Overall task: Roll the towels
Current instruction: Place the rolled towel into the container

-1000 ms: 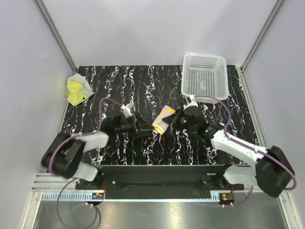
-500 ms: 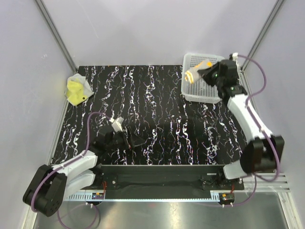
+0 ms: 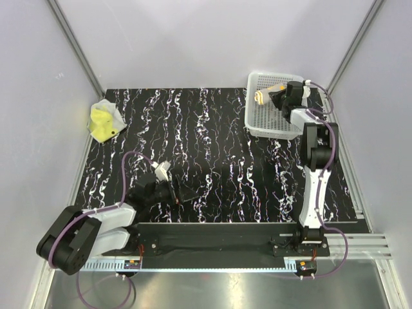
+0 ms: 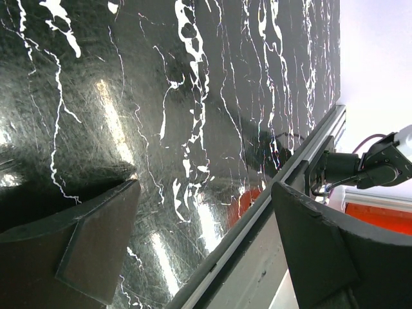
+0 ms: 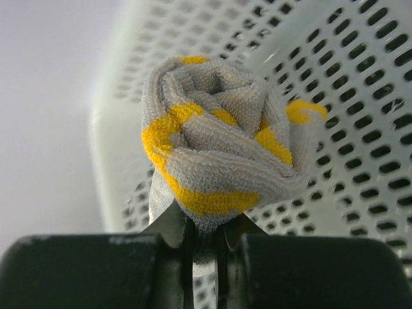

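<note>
A rolled towel [image 3: 264, 94], grey with yellow stripes, hangs over the white basket [image 3: 273, 121] at the far right. My right gripper [image 3: 277, 96] is shut on its lower end. In the right wrist view the rolled towel [image 5: 215, 154] shows its spiral end just above my right gripper [image 5: 205, 235], with the basket wall [image 5: 364, 129] behind. A second towel [image 3: 103, 121], yellow with a pale reverse, lies crumpled at the far left edge of the table. Low near the front left edge, my left gripper [image 3: 183, 192] is open. Nothing sits between the fingers of my left gripper [image 4: 206, 199].
The black marbled table [image 3: 212, 148] has grey walls on three sides. A metal rail [image 4: 257, 219] runs along the near edge, close under the left gripper. The right arm [image 3: 315, 167] stretches up along the right side toward the basket.
The right arm has carried the rolled towel from the table's middle out over the basket. The left arm has pulled back toward the front left edge and its jaws have opened a little wider.
</note>
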Motion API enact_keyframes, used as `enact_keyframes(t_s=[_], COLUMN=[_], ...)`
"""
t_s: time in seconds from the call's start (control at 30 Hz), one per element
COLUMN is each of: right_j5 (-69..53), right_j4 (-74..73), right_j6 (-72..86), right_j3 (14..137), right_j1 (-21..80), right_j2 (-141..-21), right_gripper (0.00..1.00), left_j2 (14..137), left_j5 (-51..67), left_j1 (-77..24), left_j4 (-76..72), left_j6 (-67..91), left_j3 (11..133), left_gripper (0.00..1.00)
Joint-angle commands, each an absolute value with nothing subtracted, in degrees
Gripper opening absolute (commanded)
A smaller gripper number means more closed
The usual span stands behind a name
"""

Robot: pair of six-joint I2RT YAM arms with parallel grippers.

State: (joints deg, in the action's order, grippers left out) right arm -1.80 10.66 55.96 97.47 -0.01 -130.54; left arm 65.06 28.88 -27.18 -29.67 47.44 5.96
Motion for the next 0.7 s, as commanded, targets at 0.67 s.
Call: enact_keyframes(t_s=[0.67], right_j5=[11.51], right_j4=[-3.25], right_j6=[60.20], right_j3=[115.23], right_j1=[0.35], right_j2=[-143.00], right_gripper=[0.33], left_j2=[66.36], left_j5=[26.81], left_j1=[-27.51], left_j4=[-30.06], left_j6=[45.79], left_j3=[5.27], left_gripper=[0.91])
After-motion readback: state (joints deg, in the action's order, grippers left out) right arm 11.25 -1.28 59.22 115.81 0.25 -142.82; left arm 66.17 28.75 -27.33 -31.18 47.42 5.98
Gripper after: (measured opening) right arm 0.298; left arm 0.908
